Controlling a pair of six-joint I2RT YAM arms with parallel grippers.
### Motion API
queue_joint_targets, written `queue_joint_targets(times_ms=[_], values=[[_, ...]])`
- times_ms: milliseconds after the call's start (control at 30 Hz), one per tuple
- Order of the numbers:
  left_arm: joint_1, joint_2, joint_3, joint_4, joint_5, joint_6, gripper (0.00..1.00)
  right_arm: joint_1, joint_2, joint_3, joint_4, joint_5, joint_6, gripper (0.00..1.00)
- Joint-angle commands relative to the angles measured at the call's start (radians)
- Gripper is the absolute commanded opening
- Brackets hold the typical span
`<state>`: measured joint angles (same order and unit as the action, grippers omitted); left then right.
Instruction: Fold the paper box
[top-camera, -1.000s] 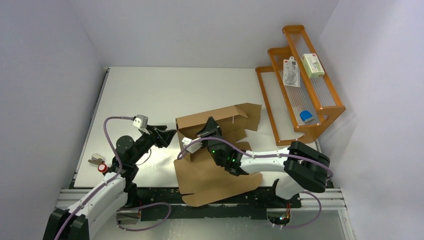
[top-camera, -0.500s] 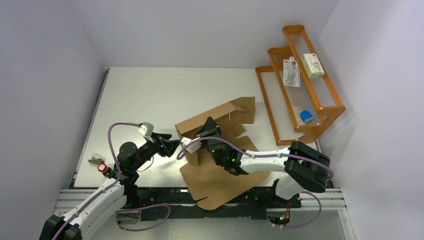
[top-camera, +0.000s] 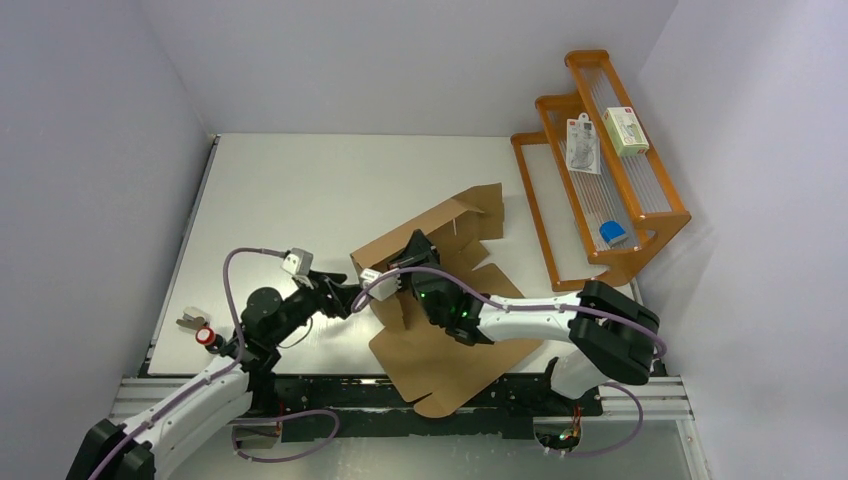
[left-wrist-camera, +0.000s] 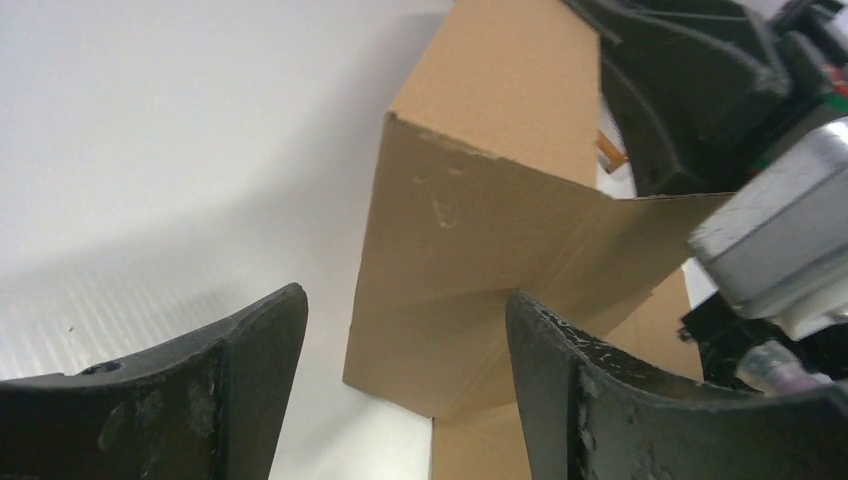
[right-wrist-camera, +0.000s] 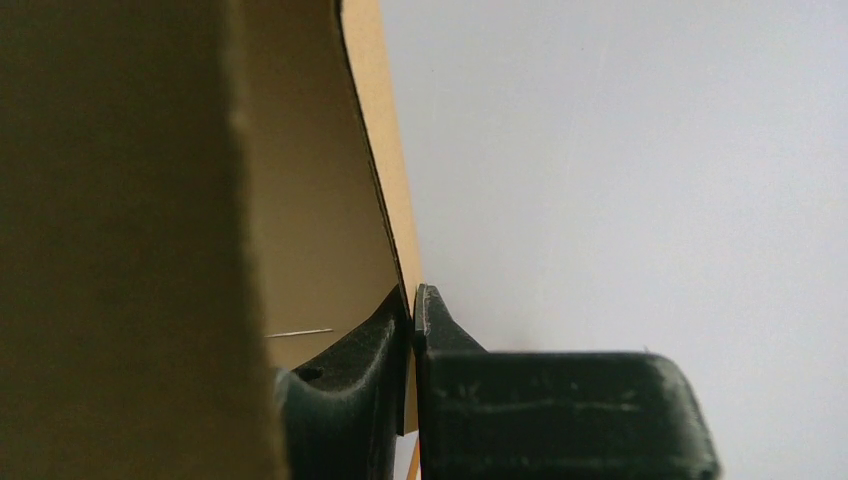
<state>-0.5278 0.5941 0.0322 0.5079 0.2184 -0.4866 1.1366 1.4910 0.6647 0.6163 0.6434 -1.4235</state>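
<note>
The paper box (top-camera: 450, 340) is a brown cardboard sheet, partly folded, lying mid-table with one wall raised at its left end. My right gripper (top-camera: 404, 262) is shut on the box's long far wall. In the right wrist view its fingertips (right-wrist-camera: 412, 300) pinch the thin cardboard edge (right-wrist-camera: 385, 180). My left gripper (top-camera: 349, 297) is open just left of the box's standing corner. In the left wrist view that corner (left-wrist-camera: 470, 250) stands beyond the gap between the spread fingers (left-wrist-camera: 250, 350), clear of both. The left gripper (left-wrist-camera: 405, 320) holds nothing.
An orange wire-fronted rack (top-camera: 600, 170) stands at the right with white packages (top-camera: 583, 143) and a small blue item (top-camera: 612, 233). A small red and metal object (top-camera: 200, 332) lies near the table's left edge. The box's near panel overhangs the front rail (top-camera: 300, 385).
My left gripper has moved right, closer to the box corner, and opened wider. The box has swung, its near panel shifting right and its far flap drawing in. The right gripper keeps its grip.
</note>
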Motion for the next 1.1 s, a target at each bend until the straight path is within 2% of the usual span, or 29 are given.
queue_joint_targets(times_ms=[0, 267, 533, 667, 867, 1067], values=[[-0.006, 0.089, 0.042, 0.068, -0.146, -0.016, 0.78, -0.028, 0.028, 0.056, -0.025, -0.057, 0.034, 0.08], [0.011, 0.352, 0.196, 0.208, -0.216, 0.11, 0.76, -0.141, 0.101, 0.175, -0.021, -0.093, 0.052, 0.07], [0.163, 0.508, 0.277, 0.322, -0.198, 0.148, 0.76, -0.21, 0.168, 0.269, -0.015, -0.117, 0.078, 0.07], [0.178, 0.57, 0.289, 0.36, -0.163, 0.188, 0.75, -0.21, 0.189, 0.243, 0.033, -0.085, 0.072, 0.07], [0.178, 0.556, 0.242, 0.404, -0.141, 0.21, 0.77, -0.204, 0.181, 0.185, 0.044, -0.078, 0.114, 0.07], [0.178, 0.439, 0.192, 0.307, -0.16, 0.164, 0.78, -0.2, 0.173, 0.158, 0.065, -0.041, 0.1, 0.07]])
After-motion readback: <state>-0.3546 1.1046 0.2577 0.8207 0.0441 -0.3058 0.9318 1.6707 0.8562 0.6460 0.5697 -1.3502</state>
